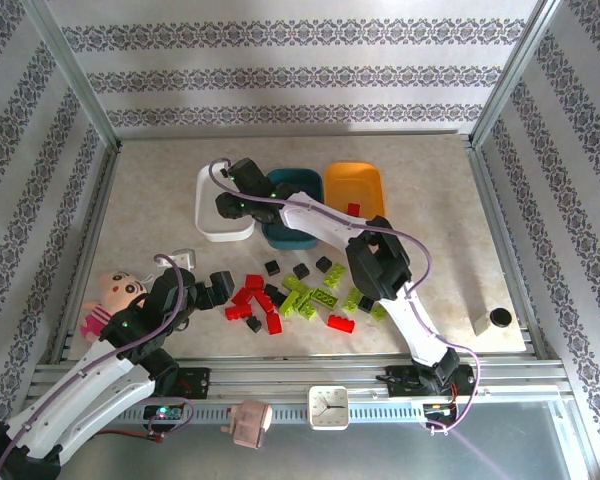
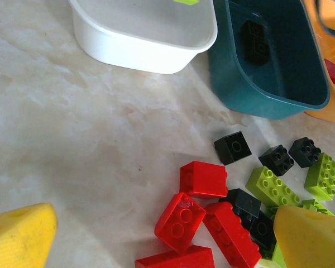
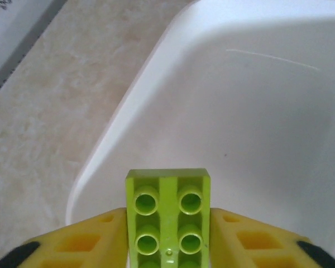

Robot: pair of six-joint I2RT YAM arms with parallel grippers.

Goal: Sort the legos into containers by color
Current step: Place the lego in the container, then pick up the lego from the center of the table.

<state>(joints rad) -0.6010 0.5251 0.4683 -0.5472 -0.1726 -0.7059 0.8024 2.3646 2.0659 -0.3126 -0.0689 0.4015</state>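
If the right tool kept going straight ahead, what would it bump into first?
Probably the inside of the white tub: the right tool, gripping a lime green lego, points into it. Depth is hard to judge.

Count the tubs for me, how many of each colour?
white tub: 1
dark teal tub: 1
orange tub: 1
Total: 3

Beige marbled tabletop; striped floral wallpaper walls; aluminium frame posts; bright even light.
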